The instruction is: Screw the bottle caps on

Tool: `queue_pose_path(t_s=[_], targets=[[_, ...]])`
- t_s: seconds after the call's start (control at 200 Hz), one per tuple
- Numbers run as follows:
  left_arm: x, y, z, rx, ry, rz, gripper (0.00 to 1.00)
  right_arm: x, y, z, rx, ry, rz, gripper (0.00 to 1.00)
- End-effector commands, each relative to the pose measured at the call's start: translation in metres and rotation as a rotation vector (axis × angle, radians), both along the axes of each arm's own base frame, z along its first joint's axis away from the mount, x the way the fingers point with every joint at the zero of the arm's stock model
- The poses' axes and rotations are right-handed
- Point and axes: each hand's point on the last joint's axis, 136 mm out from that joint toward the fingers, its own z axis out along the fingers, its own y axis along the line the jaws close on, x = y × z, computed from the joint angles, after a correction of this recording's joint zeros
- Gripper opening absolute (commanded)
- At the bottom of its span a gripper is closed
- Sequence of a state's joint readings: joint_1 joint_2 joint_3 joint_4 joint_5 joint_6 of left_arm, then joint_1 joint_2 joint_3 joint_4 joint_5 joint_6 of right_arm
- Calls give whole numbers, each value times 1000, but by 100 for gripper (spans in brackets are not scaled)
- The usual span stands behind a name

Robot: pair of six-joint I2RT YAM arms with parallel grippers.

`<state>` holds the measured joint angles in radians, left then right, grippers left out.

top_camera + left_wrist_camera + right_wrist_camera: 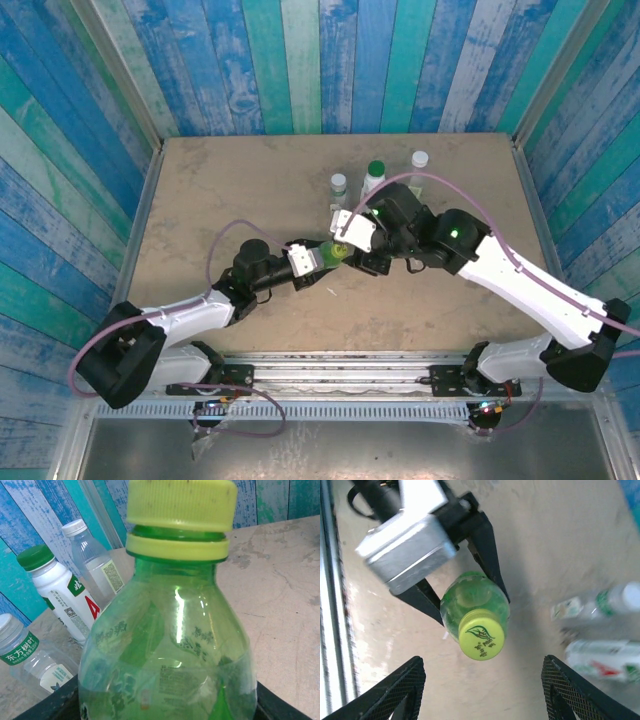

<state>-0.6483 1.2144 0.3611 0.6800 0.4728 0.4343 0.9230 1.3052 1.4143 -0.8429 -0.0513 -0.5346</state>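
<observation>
My left gripper is shut on the translucent green bottle, its black fingers clamped on both sides of the body. A yellow-green cap sits on the bottle's neck; the left wrist view shows it close up. My right gripper stands open just off the cap, with both mesh pads wide of it and not touching. Behind stand the white bottle with a dark green cap, a tall clear bottle with a white cap, and a short clear bottle.
The three capped bottles stand in a row at the back of the tan table, just beyond the grippers: the short one, the white one, the tall one. Metal rails edge the table on both sides, with painted plank walls beyond.
</observation>
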Motion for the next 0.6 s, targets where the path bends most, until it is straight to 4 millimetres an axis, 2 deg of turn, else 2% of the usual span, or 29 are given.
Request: queue_pose_path(t_s=[0.0, 0.13, 0.27, 0.411, 0.511, 0.596], targets=[[-5, 1, 17, -33, -65, -10, 58, 4, 4, -1, -126, -194, 217, 62], [-8, 0, 18, -37, -62, -27, 59, -2, 5, -13, -211, -144, 303, 56], [-9, -1, 16, -34, -54, -41, 59, 2, 12, -25, -238, -114, 315, 48], [-10, -2, 17, -33, -56, -43, 59, 9, 12, -46, -285, -80, 287, 36], [-9, -2, 16, -30, -54, -44, 59, 10, 14, -41, -256, -92, 269, 17], [-9, -2, 15, -27, -52, -43, 59, 7, 16, -34, -218, -89, 265, 15]])
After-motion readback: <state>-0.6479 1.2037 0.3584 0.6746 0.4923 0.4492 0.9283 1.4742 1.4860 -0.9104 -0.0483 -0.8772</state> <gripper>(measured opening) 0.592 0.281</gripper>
